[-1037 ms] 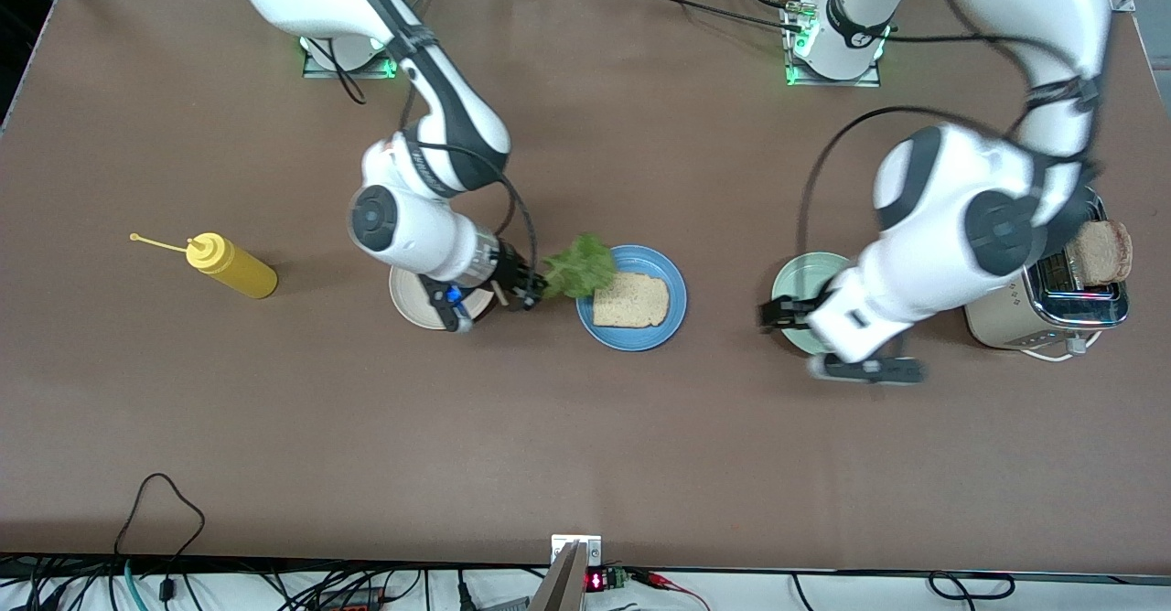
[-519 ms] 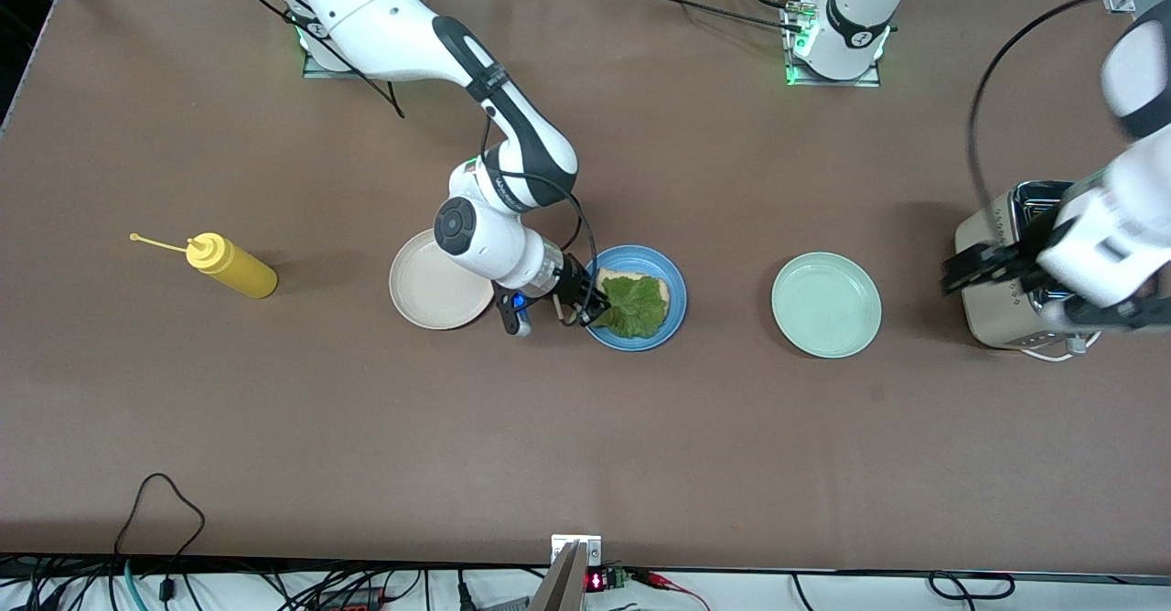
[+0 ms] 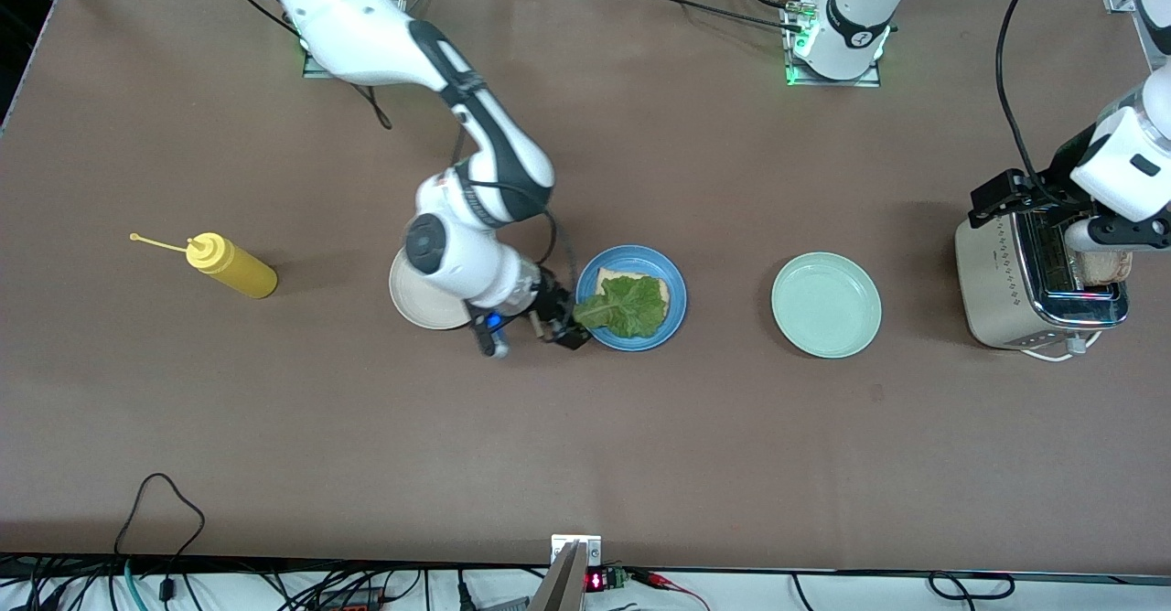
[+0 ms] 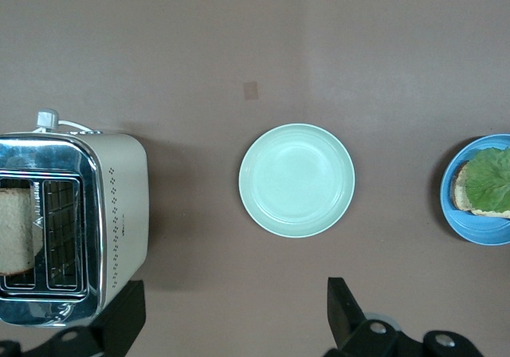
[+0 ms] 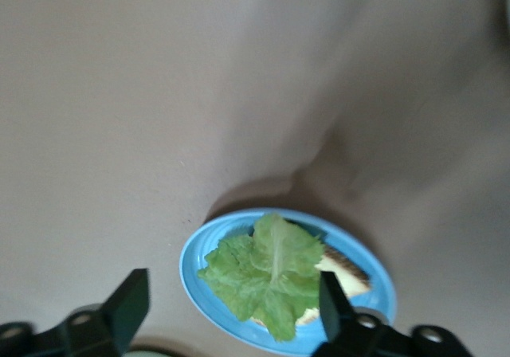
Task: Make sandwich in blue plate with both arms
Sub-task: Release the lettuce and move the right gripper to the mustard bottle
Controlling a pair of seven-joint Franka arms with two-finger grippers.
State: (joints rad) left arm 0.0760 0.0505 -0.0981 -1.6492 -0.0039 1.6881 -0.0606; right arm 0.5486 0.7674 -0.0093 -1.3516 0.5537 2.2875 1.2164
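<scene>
The blue plate (image 3: pixel 674 316) (image 5: pixel 195 273) holds one bread slice (image 3: pixel 608 279) (image 5: pixel 348 269) with a ruffled green lettuce leaf (image 3: pixel 631 305) (image 5: pixel 267 273) lying on it. My right gripper (image 3: pixel 565 326) (image 5: pixel 231 301) hangs open at the plate's rim toward the right arm's end, with nothing between its fingers. A second bread slice (image 3: pixel 1105 268) (image 4: pixel 16 229) stands in the toaster (image 3: pixel 1006 291) (image 4: pixel 111 205). My left gripper (image 3: pixel 1006 195) (image 4: pixel 233 313) is open and empty, up over the toaster's edge.
A cream plate (image 3: pixel 416 305) lies under the right arm's wrist. A mint-green plate (image 3: pixel 826 305) (image 4: pixel 296 180) sits between the blue plate and the toaster. A yellow squeeze bottle (image 3: pixel 229 266) lies toward the right arm's end.
The right gripper carried the lettuce onto the bread, opened, let it go and drew back a little. The left arm swung from over the mint plate to over the toaster.
</scene>
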